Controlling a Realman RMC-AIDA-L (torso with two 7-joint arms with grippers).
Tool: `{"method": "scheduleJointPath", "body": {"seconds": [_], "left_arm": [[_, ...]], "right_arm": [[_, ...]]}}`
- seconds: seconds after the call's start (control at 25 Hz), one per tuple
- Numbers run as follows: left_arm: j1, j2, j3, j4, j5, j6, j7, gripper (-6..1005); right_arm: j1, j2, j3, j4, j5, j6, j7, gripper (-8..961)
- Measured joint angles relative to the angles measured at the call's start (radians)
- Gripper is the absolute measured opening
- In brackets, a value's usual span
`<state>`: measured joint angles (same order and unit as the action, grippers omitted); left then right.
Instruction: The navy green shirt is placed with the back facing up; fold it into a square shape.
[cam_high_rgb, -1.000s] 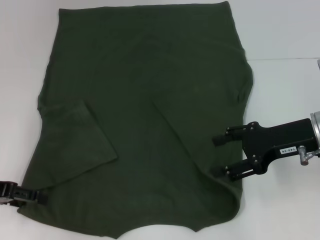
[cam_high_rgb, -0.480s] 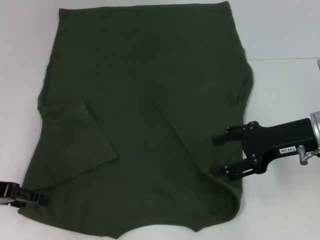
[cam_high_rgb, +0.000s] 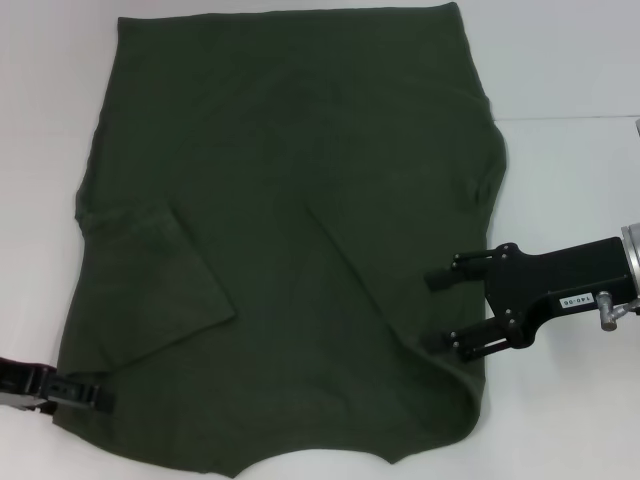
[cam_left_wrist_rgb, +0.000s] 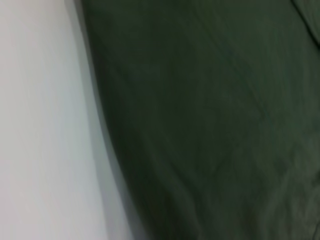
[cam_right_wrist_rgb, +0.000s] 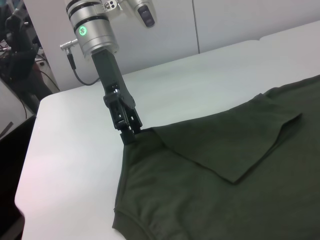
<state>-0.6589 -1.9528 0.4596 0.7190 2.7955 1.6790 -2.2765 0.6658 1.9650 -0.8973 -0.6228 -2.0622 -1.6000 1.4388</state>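
Observation:
The navy green shirt (cam_high_rgb: 290, 230) lies flat on the white table (cam_high_rgb: 570, 200), plain side up, with both sleeves folded inward. In the head view my left gripper (cam_high_rgb: 88, 393) is at the shirt's left edge, close to the near corner. The right wrist view shows this left gripper (cam_right_wrist_rgb: 130, 134) open at that shirt (cam_right_wrist_rgb: 225, 190) edge, which rises slightly to its tips. My right gripper (cam_high_rgb: 440, 311) hovers open at the shirt's right edge, with its two fingers spread over the fabric. In the left wrist view the shirt (cam_left_wrist_rgb: 210, 125) fills most of the frame.
White table (cam_right_wrist_rgb: 200, 70) surrounds the shirt, with bare surface to the right and left. A seam (cam_high_rgb: 570, 118) crosses the table at the right. Dark equipment and cables (cam_right_wrist_rgb: 17, 55) stand beyond the table's far corner in the right wrist view.
My left gripper has shifted to the right, and the shirt's near left edge has come inward with it. The right gripper has stayed where it was, still open.

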Motion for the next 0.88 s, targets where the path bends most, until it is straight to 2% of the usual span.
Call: {"method": "scheduleJointPath", "body": {"seconds": [0.64,0.88], "left_arm": [[-0.01,0.0,-0.001,-0.014,-0.014,-0.008,-0.001,939],[-0.018,0.0,0.0,-0.023,-0.01,-0.012,-0.002,742]], "right_arm": [[0.0,0.0,0.0,0.0,-0.001,0.003,-0.001,895],[0.002,0.0,0.0,0.0,-0.001,0.003,-0.001,895]]}}
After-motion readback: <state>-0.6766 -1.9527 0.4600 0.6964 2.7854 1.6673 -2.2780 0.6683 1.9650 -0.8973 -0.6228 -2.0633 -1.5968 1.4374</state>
